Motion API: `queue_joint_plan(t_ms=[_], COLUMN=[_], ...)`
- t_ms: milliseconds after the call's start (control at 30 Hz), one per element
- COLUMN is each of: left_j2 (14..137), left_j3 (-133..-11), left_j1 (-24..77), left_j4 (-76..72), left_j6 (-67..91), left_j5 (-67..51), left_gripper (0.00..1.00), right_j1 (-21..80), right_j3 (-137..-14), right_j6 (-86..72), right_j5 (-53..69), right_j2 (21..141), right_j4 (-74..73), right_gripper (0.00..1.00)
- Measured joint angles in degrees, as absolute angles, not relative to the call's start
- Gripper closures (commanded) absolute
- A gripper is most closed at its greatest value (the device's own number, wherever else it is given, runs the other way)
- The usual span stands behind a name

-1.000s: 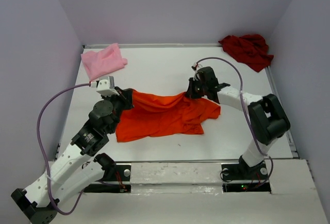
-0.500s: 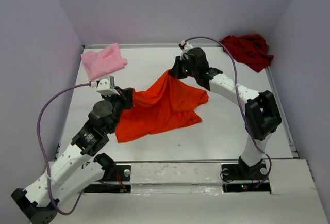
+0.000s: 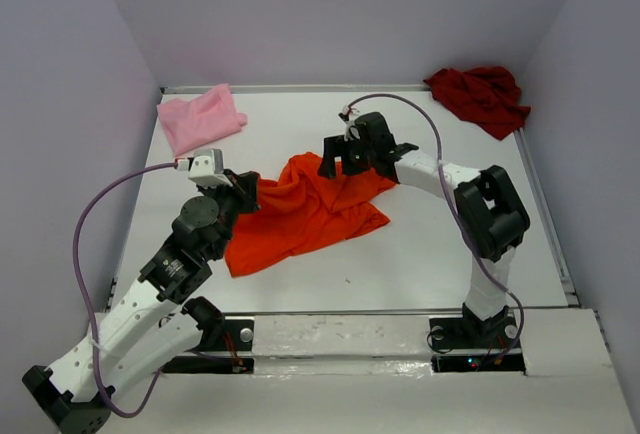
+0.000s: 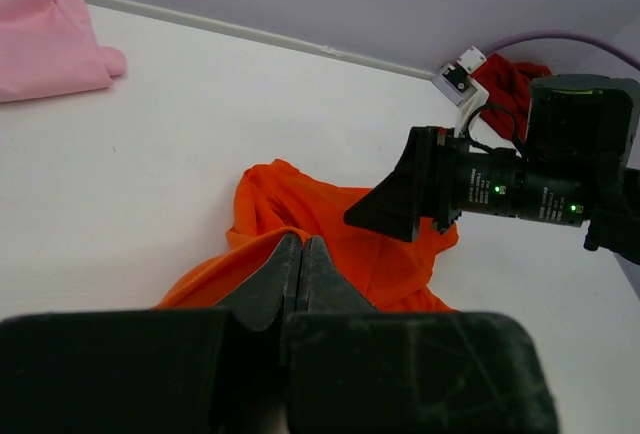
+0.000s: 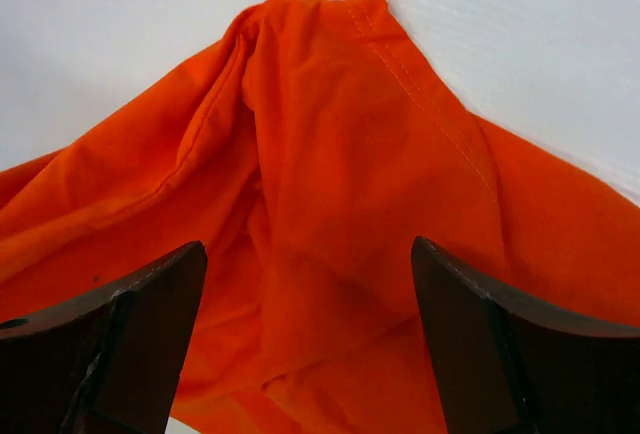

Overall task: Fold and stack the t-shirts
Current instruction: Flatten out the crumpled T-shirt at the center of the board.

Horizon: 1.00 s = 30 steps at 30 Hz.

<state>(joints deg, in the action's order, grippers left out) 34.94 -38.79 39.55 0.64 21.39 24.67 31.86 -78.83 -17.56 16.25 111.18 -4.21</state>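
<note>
**Table** (image 3: 430, 274): white, walled by pale lilac panels on three sides.

**Orange shirt** (image 3: 310, 212): near the middle of the table, between the two arms. It is crumpled and partly doubled over, with its far edge bunched into a peak. The rest spreads toward the near left.

**Pink shirt** (image 3: 200, 119): far left corner, loosely heaped and well apart from the orange one.

**Red shirt** (image 3: 480, 96): far right corner, rumpled, against the wall.

**Left gripper** (image 3: 247, 192): at the left end of the orange shirt. In the wrist view its fingers (image 4: 285, 279) are pressed together, and the cloth rises right up to their tips. They look clamped on that edge.

**Right gripper** (image 3: 335, 162): over the far peak of the orange shirt, pointing left. In the wrist view its fingers (image 5: 140, 334) stand wide apart with a hemmed fold of orange cloth below and between them. Nothing is held.

**Cables**: one purple cable (image 3: 85, 244) loops out from the left wrist. Another (image 3: 425, 119) arcs over the right forearm.
</note>
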Motion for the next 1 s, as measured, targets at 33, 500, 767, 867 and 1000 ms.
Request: queue_joint_plan(t_ms=[33, 500, 767, 867, 1000], left_j2=[34.9, 34.7, 34.6, 34.6, 34.6], left_j3=[-38.8, -38.7, -38.7, -38.7, -38.6], left_j1=[39.6, 39.6, 39.6, 39.6, 39.6], left_j4=[0.7, 0.6, 0.6, 0.6, 0.6], left_j6=[21.3, 21.2, 21.2, 21.3, 21.3], left_j5=[24.6, 24.1, 24.0, 24.0, 23.7], left_gripper=[1.0, 1.0, 1.0, 1.0, 1.0], right_j1=[31.9, 31.9, 31.9, 31.9, 31.9], right_j3=[-78.0, -71.4, -71.9, -72.7, -74.3], right_j6=[-17.5, -17.0, -18.5, -18.9, -19.0], right_j5=[16.1, 6.8, 5.1, 4.9, 4.8], right_j2=[110.5, 103.9, 110.8, 113.0, 113.8], right_j4=[-4.3, -4.0, -3.9, -3.9, -3.8], right_gripper=[0.12, 0.14, 0.17, 0.18, 0.18])
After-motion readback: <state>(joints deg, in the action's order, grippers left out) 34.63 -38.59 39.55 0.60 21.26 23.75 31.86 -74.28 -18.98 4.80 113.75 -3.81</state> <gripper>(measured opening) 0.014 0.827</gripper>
